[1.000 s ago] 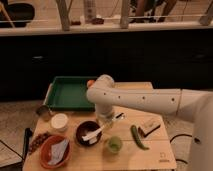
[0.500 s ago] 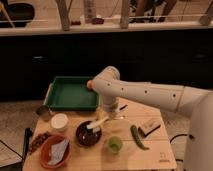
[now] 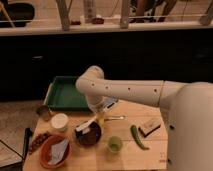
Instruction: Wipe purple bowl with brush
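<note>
The purple bowl (image 3: 90, 135) sits on the wooden table (image 3: 150, 152), left of its middle. The brush (image 3: 85, 125) has a whitish handle and lies slanted over the bowl's upper left rim, its lower end at the bowl. My gripper (image 3: 100, 118) is just above and right of the bowl's back edge, shut on the brush's upper end. The white arm reaches in from the right and bends down over the bowl.
An orange-red bowl (image 3: 53, 151) with a cloth sits front left and a white cup (image 3: 59, 121) left of the purple bowl. A green tray (image 3: 66, 93) lies at the back. A green cup (image 3: 114, 144), a green vegetable (image 3: 138, 137) and a brown-and-black block (image 3: 150, 127) stand to the right.
The arm's elbow has swung left and up. The brush has swept from the middle of the purple bowl toward its upper left rim, still held.
</note>
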`<state>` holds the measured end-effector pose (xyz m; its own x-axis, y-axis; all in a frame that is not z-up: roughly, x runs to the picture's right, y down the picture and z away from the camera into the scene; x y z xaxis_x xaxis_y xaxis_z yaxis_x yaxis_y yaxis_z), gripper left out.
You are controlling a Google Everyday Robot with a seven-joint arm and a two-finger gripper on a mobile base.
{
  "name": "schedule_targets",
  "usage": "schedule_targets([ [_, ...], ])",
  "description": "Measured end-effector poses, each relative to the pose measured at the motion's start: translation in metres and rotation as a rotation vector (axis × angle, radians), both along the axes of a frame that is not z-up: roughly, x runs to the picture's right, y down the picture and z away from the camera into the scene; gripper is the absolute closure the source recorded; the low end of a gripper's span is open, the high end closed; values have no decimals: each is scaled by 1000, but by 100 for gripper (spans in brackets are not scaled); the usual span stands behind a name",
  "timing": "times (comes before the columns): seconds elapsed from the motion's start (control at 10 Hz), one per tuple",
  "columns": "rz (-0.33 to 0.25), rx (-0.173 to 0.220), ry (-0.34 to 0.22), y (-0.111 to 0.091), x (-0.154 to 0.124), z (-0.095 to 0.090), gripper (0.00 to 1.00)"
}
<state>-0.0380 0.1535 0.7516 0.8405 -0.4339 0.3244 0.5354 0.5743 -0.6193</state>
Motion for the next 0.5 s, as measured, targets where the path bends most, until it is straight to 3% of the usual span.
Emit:
schedule_targets([
  [0.2,-59,-15,-51,17,-6,-13,99],
  [0.5,-47,-30,-41,30,22,-20,99],
])
